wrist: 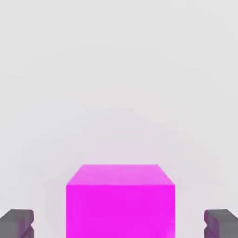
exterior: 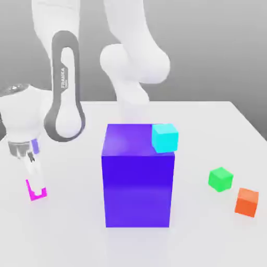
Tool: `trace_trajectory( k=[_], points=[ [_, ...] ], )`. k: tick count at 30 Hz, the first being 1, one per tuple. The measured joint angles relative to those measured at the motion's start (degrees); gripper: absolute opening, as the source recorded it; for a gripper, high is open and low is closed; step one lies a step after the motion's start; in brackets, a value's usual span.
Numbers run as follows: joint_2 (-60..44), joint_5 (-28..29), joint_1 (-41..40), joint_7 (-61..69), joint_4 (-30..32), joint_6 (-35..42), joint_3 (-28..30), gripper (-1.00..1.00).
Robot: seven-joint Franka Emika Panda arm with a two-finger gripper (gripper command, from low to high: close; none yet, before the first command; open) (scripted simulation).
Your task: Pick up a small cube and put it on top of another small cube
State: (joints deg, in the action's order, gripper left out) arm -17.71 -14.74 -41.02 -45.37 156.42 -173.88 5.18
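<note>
White 2-finger gripper [wrist: 119, 224] has fingers apart, w/ small bright magenta cube [wrist: 121, 211] between, gaps both sides; uneven closing could twist it & spoil the stack.

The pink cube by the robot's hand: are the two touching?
Apart. The hand view shows pale table on both sides of the pink cube, between it and the open hand.

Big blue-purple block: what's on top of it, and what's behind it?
The small cyan cube sits at the top of the big block, toward the exterior view's right. What stands directly behind is covered.
</note>
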Motion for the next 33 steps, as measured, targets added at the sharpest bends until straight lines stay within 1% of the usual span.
trace_trajectory(
  k=[5, 7, 10, 12, 16, 22, 27, 29, 33],
  points=[
    [-0.7, -0.1, -0.5, 0.1, -0.1, -0.5, -0.6, -1.0],
    [1.4, 1.0, 0.6, -0.8, 0.3, 1.1, 0.8, -1.0],
    [7.1, 5.6, 3.0, -4.4, 1.5, 5.5, 4.3, -1.0],
    [11.2, 9.7, 2.7, -7.3, 2.4, 8.7, 5.0, -1.0],
    [15.6, 14.1, 3.9, -10.5, 0.0, 9.3, 5.0, -1.0],
    [20.2, 18.4, 10.7, -16.0, -3.4, 9.4, 1.2, -1.0],
    [23.3, 23.4, 14.9, -21.8, -6.1, 9.6, -3.0, -1.0],
    [24.4, 24.5, 17.1, -24.1, -6.5, 10.2, -5.7, -1.0],
    [26.5, 24.1, 23.3, -27.4, -5.6, 12.2, -12.4, -1.0]
  ],
)
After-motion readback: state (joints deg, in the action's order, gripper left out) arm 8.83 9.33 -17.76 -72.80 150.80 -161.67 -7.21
